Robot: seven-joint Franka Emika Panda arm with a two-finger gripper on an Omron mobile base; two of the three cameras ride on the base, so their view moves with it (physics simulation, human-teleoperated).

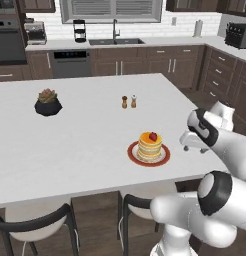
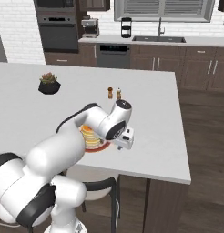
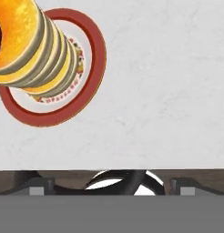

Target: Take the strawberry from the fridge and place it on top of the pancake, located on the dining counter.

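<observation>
The tiny red strawberry [image 1: 153, 136] is seen resting atop the golden-yellow pancake stack [image 1: 149, 146] on its round red-orange plate [image 1: 164, 158] near the front edge of the white dining counter [image 1: 85, 135], just left of the empty, wide-apart two-finger gripper [image 2: 125, 142].

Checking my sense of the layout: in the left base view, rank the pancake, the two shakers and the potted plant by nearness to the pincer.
1. pancake, just left of the pincer, strawberry on top.
2. shakers, mid-counter, farther back.
3. potted plant, far left of the dining counter.
</observation>
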